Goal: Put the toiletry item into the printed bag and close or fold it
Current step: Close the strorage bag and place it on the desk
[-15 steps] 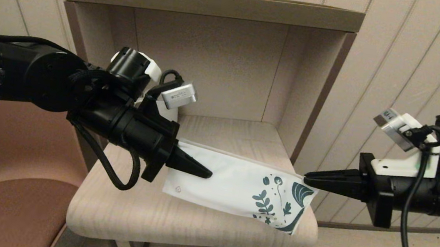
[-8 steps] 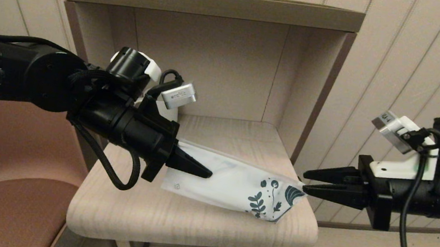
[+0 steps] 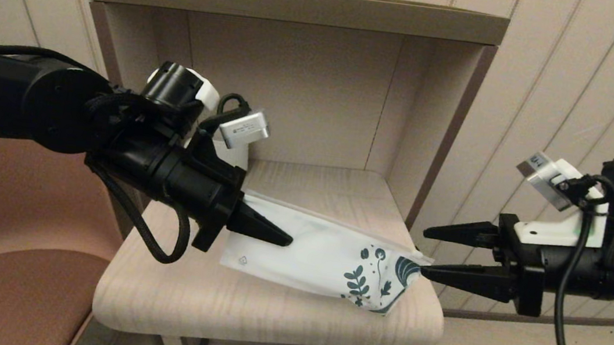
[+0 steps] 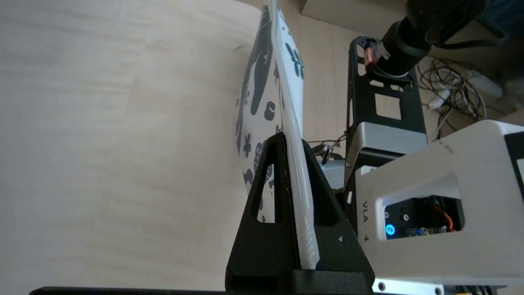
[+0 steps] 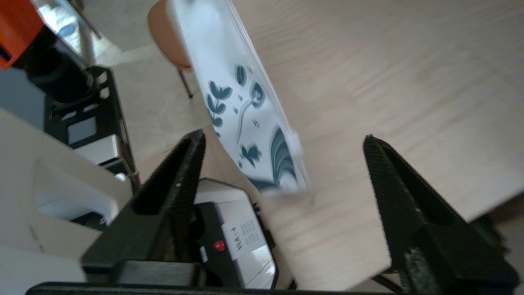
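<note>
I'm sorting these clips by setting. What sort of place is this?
Probably a furnished room, perhaps a bedroom or hotel room: a small wooden open-fronted side table stands against a panelled wall, with a brown upholstered seat beside it.

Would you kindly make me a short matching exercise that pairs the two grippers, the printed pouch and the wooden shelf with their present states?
Things:
1. left gripper
2. right gripper
3. flat white plastic pouch with a dark teal leaf print
4. pale wood-grain shelf board

States:
A. open, the pouch's printed end between its fingers
B. lies under the pouch
C. shut on the pouch's ribbed edge
D. pinched at its plain end, printed end sagging

Pairs: 1-C, 2-A, 3-D, 4-B
</note>
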Tool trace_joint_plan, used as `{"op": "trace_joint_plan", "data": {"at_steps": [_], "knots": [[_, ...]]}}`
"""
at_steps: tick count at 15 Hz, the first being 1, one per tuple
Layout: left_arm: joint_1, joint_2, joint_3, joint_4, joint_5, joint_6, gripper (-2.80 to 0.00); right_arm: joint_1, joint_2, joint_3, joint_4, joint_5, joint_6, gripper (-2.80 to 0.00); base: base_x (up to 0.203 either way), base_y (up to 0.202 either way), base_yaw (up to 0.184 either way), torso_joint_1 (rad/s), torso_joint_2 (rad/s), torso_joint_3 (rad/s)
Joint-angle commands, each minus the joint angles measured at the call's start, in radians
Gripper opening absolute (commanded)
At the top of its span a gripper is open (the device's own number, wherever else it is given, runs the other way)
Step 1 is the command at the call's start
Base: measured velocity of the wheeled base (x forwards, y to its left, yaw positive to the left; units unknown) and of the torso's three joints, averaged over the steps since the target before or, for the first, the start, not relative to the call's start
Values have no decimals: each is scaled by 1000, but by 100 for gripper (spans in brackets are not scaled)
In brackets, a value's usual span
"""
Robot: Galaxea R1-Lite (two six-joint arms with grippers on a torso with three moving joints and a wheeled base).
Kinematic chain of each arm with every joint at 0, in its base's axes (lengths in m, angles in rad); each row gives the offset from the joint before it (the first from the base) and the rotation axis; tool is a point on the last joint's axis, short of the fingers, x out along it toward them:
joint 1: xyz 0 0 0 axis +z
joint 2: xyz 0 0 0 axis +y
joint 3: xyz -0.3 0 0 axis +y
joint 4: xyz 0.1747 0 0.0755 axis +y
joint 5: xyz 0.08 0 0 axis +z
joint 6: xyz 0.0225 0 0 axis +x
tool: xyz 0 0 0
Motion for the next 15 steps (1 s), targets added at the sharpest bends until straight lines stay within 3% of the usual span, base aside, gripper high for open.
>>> {"op": "trace_joint_plan", "data": {"at_steps": [1, 3, 7, 11, 13, 14, 15], "knots": [[22, -19, 21, 2, -10, 1, -280, -18, 4, -12, 0, 9, 1, 0, 0, 0, 0, 0, 0, 0], [59, -32, 48, 1, -45, -8, -280, -33, 14, -24, 2, 22, 15, 0, 0, 0, 0, 0, 0, 0], [120, 31, 23, -22, -49, -56, -280, -37, 17, -35, 2, 22, 37, 0, 0, 0, 0, 0, 0, 0], [139, 188, -135, -106, -40, -261, -280, -37, 15, -33, 2, 21, 37, 0, 0, 0, 0, 0, 0, 0], [143, 203, -163, -117, -38, -296, -280, -37, 17, -32, 1, 21, 36, 0, 0, 0, 0, 0, 0, 0], [143, 195, -157, -118, -38, -296, 0, -37, 17, -32, 1, 21, 36, 0, 0, 0, 0, 0, 0, 0], [143, 192, -157, -118, -39, -296, 0, -37, 17, -32, 1, 21, 36, 0, 0, 0, 0, 0, 0, 0]]}}
